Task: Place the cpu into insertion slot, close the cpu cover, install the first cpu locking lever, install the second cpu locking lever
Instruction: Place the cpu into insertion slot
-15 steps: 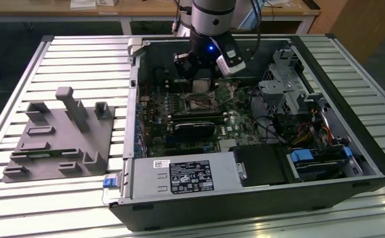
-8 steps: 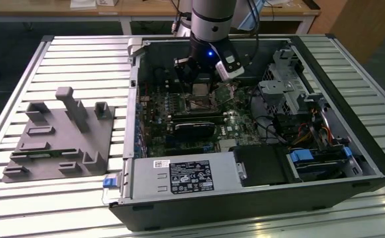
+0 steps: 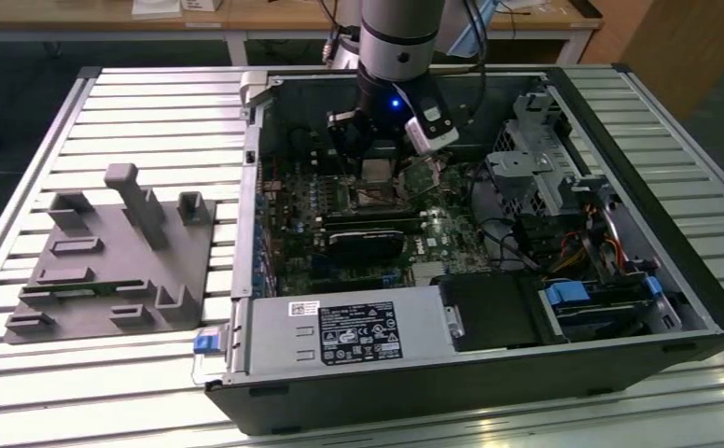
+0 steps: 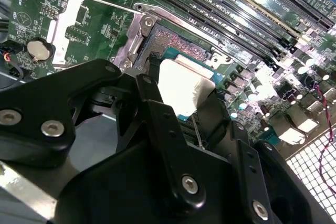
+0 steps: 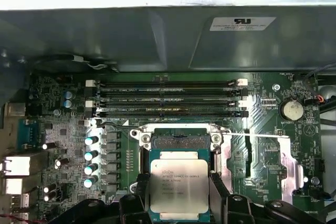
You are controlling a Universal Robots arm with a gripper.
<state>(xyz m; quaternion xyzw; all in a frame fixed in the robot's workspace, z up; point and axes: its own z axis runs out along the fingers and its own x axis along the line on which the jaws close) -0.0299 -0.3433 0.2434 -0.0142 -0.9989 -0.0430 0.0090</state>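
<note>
- Closest to the lens: black hand (image 5: 179, 207), clenched on the cpu (image 5: 179, 182) by two opposite edges, silvery top facing up.
- On the exterior view's left: grey moulded fixture (image 3: 107, 252) lying on the slatted tabletop (image 3: 150, 93), close beside the open computer case (image 3: 462, 387).
- Middle: arm (image 3: 399, 37) reaching down into the case, cpu held just above the insertion slot (image 5: 179, 141), not seated; part of the slot's dark contact field showing past the chip's edge.
- Beside the slot in the second wrist view: cpu cover (image 4: 64, 24) swung open to one side, green motherboard (image 5: 63, 108) visible through its window.
- Beyond the slot: long black memory slots (image 5: 168, 98).
- Exterior view's right: metal drive cage (image 3: 530, 173) inside the case.
</note>
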